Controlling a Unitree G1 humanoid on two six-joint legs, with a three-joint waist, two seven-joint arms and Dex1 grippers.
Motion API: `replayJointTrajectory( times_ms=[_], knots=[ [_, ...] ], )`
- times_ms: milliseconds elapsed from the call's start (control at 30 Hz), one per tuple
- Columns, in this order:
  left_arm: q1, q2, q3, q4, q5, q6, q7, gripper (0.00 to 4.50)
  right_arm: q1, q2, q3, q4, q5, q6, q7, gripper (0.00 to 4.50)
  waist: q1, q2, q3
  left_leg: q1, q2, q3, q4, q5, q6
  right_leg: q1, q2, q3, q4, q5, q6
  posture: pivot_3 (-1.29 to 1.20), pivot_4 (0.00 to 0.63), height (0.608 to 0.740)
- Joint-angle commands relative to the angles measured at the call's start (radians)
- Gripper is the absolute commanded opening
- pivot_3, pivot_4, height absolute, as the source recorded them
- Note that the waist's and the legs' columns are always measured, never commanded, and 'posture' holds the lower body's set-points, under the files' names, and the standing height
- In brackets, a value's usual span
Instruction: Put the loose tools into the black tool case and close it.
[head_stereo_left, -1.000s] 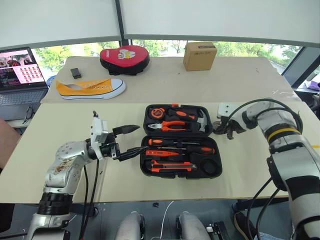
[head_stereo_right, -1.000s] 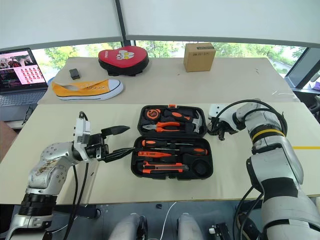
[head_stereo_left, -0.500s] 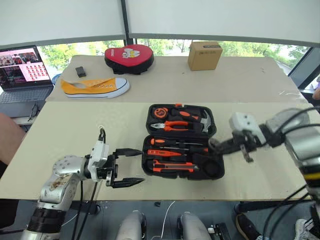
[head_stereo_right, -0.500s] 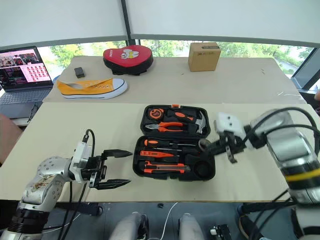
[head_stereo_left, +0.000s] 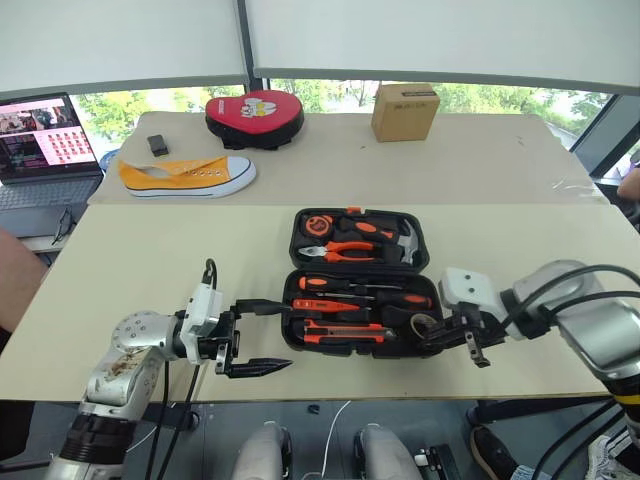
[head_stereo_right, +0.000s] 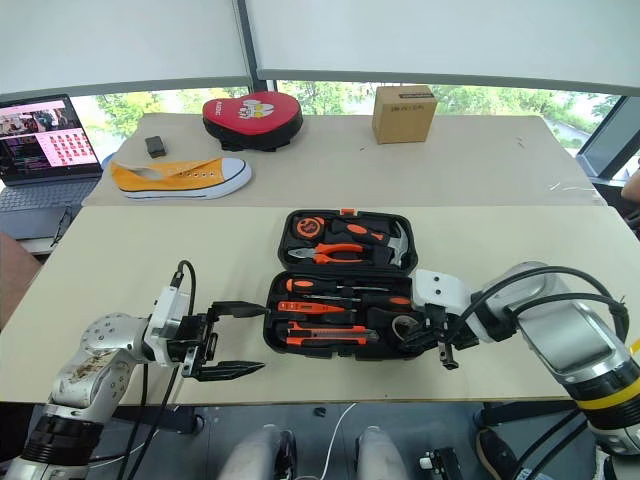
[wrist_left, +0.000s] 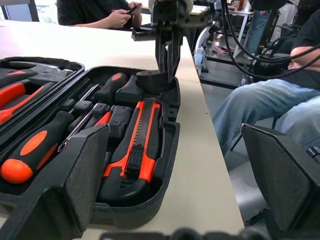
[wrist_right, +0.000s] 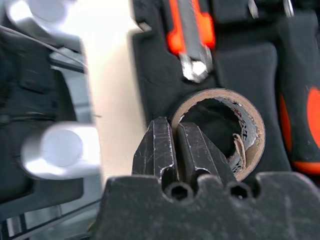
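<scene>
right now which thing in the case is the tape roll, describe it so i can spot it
On the near beige table lies the open black tool case. In its near half, go to the corner on the robot's right, beside the right gripper. The tape roll sits there: a small dark ring with a brown cardboard core, the only round, hollow thing among long orange-black tools.

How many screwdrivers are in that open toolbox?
3: two long-shaft screwdrivers, one behind the other, and a slim tester screwdriver just in front, all in the case's near half.
</scene>
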Motion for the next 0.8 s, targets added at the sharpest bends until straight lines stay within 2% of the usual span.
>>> replayJointTrajectory(
  times_ms=[33, 100, 167, 300, 400, 533, 667, 800],
  knots=[
    [-0.016, 0.007, 0.009, -0.004, 0.004, -0.02, 0.002, 4.5, -0.028, -0.002, 0.012, 0.016, -0.028, -0.002, -0.023, 0.03, 0.0, 0.0, 0.0, 0.0, 0.0, 0.0, 0.0, 0.0, 0.0, 0.0, 0.0, 0.0, 0.0, 0.0, 0.0, 0.0, 0.15, 0.74],
    [-0.018, 0.008, 0.014, -0.002, 0.005, -0.02, 0.009, 4.5, -0.042, -0.019, 0.039, 0.022, -0.036, -0.004, 0.006, 0.77, 0.0, -0.001, 0.0, 0.0, 0.0, 0.0, 0.001, 0.0, 0.0, 0.0, 0.0, 0.0, 0.0, 0.0, 0.0, 0.0, 0.15, 0.74],
    [-0.02, 0.006, 0.027, -0.004, -0.005, -0.012, 0.02, 4.5, -0.056, -0.017, 0.032, 0.023, -0.027, -0.019, 0.014, 1.31, 0.001, -0.001, 0.0, 0.0, 0.0, 0.0, 0.001, 0.0, 0.0, 0.001, 0.0, 0.0, 0.0, 0.0, 0.0, 0.0, 0.15, 0.74],
    [-0.023, 0.025, 0.057, 0.007, 0.002, 0.003, 0.055, 4.5, -0.056, -0.052, -0.055, -0.013, 0.111, 0.011, 0.12, 2.62, 0.002, -0.001, 0.0, 0.0, 0.0, -0.001, 0.001, 0.0, 0.0, 0.0, 0.0, 0.0, 0.0, 0.0, 0.0, 0.0, 0.15, 0.74],
    [-0.04, 0.038, 0.077, 0.037, 0.027, 0.021, 0.112, 4.5, -0.047, -0.041, -0.152, 0.022, 0.206, 0.015, 0.132, 3.65, 0.003, -0.001, 0.001, 0.0, 0.001, -0.001, 0.001, 0.0, 0.001, 0.0, 0.0, -0.001, 0.0, 0.0, 0.0, 0.0, 0.15, 0.74],
    [-0.112, 0.039, 0.092, 0.134, 0.081, 0.078, 0.243, 4.5, -0.021, -0.008, -0.317, 0.195, 0.268, -0.09, 0.125, 3.65, 0.008, -0.003, 0.001, 0.0, 0.0, -0.002, 0.003, 0.0, 0.001, 0.002, 0.0, -0.001, 0.001, 0.0, 0.0, 0.0, 0.15, 0.74],
    [-0.19, 0.013, 0.069, 0.201, 0.124, 0.159, 0.352, 3.44, -0.004, 0.051, -0.385, 0.376, 0.2, -0.29, 0.057, 3.69, 0.013, -0.006, 0.002, 0.0, -0.001, -0.001, 0.005, -0.001, 0.001, 0.003, 0.001, -0.001, 0.0, 0.001, 0.001, 0.0, 0.15, 0.74],
    [-0.318, -0.064, -0.008, 0.31, 0.232, 0.17, 0.464, 1.92, -0.018, 0.134, -0.308, 0.589, -0.015, -0.583, -0.13, 2.67, 0.014, -0.006, 0.002, -0.001, -0.002, 0.0, 0.006, -0.001, 0.001, 0.002, 0.001, -0.001, 0.001, 0.001, 0.002, 0.0, 0.15, 0.74]
  ],
)
